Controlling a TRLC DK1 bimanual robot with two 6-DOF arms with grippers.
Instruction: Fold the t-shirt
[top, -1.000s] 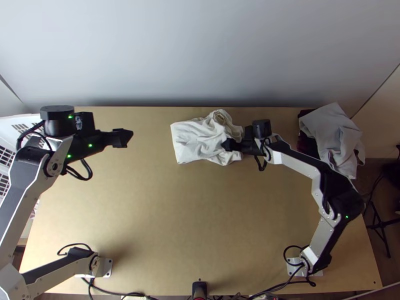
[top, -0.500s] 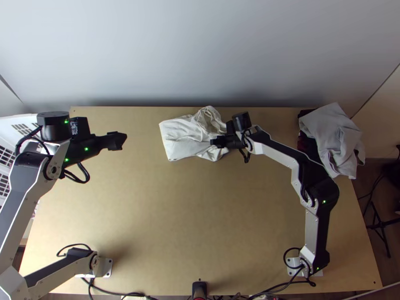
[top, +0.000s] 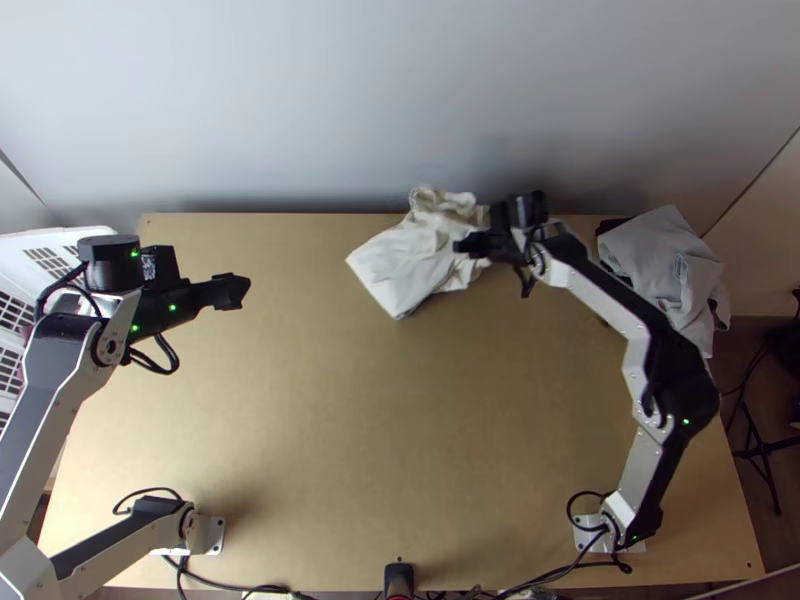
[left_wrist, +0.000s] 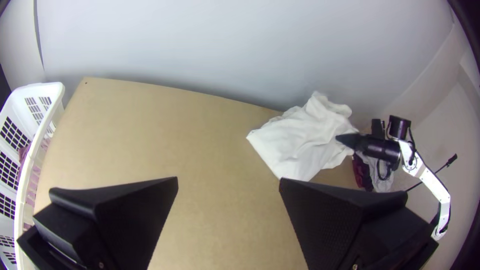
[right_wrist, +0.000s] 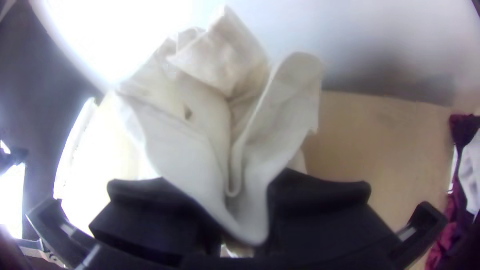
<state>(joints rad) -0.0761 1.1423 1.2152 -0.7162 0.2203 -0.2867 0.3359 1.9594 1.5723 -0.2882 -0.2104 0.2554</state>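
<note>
Right fingers (right_wrist: 320, 205) clamp the white T-shirt (top: 402, 265), bunched near the far edge of the counter (top: 400, 420); it's just swung rightward, its flatter end turning askew; left fingers (left_wrist: 330, 215) hang apart, well clear; folding seems no further along.

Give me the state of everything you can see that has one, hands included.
T-shirt: loosely bunched and creased by the right hand, flatter at its other end; not neatly folded.
Right hand: closed on the t-shirt; can't tell which part.
Left hand: open, nothing between its fingers.
Pale grey cloth: heaped, unfolded, over dark red cloth.
Dark red cloth: crumpled, partly covered.
White basket: upright, with pinkish cloth inside.
</note>
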